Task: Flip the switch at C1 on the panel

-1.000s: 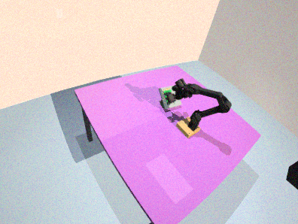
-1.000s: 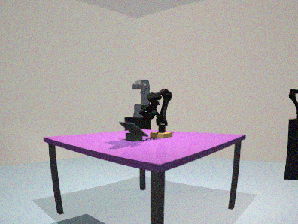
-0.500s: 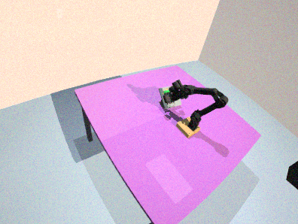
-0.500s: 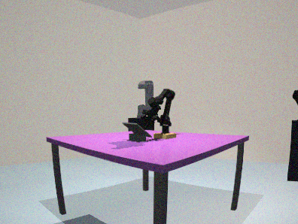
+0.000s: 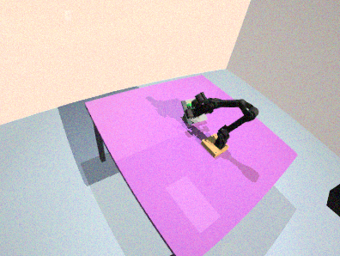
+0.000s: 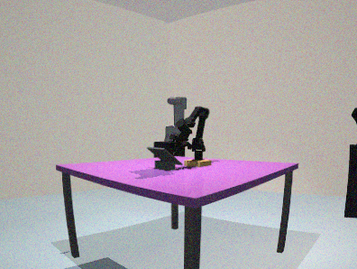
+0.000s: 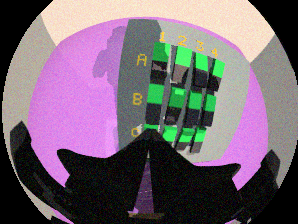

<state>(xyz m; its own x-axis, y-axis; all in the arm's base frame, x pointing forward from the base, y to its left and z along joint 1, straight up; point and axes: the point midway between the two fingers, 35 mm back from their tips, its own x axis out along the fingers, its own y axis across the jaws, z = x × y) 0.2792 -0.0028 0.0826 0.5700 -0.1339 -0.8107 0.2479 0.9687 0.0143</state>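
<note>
A grey switch panel [image 7: 174, 92] with green and black rocker switches lies on the purple table. Yellow row letters A, B, C and column numbers are printed on it. In the wrist view my gripper [image 7: 150, 132] is shut and empty, its closed fingertips meeting right at the C label, beside the C1 switch [image 7: 157, 129] at the panel's near left corner. I cannot tell whether the tips touch the switch. In the top view the gripper [image 5: 190, 112] hovers over the panel [image 5: 197, 118], hiding most of it. In the exterior view the gripper [image 6: 173, 146] is low over the panel [image 6: 163, 159].
The arm's tan base block [image 5: 215, 147] sits on the table beside the panel. A pale rectangle [image 5: 192, 204] marks the table near its front edge. A dark object [image 6: 352, 180] stands on the floor at the right.
</note>
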